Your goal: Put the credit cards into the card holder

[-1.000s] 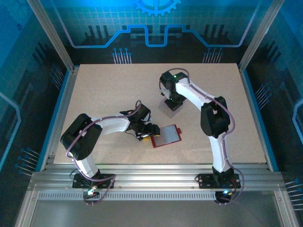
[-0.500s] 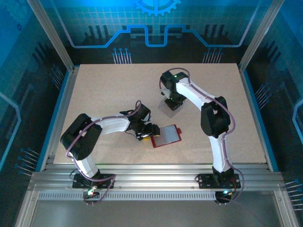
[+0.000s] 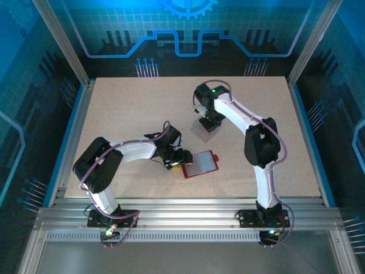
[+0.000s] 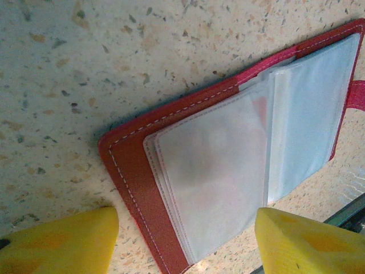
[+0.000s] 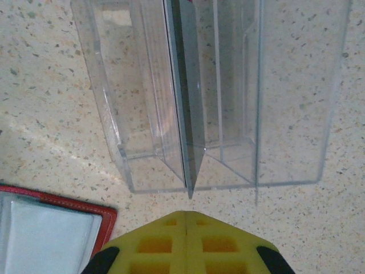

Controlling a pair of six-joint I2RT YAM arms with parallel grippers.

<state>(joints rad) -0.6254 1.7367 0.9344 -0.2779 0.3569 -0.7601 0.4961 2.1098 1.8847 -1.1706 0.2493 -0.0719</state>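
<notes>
The card holder lies open on the table, red outside with pale grey pockets facing up. My left gripper is open and low at its left edge, with one yellow fingertip on each side of the wallet's near corner. My right gripper hangs shut over the clear plastic box. In the right wrist view a thin dark credit card stands on edge inside the box, in line with the shut gripper. A strip of table shows between them. The holder's corner shows at the lower left.
The clear box has upright see-through walls and several compartments. Bare speckled tabletop surrounds both things. Metal frame posts and blue-lit panels enclose the table, with a rail along the near edge.
The right arm has shifted slightly over the clear box, its gripper still shut. The left arm and the card holder have not moved.
</notes>
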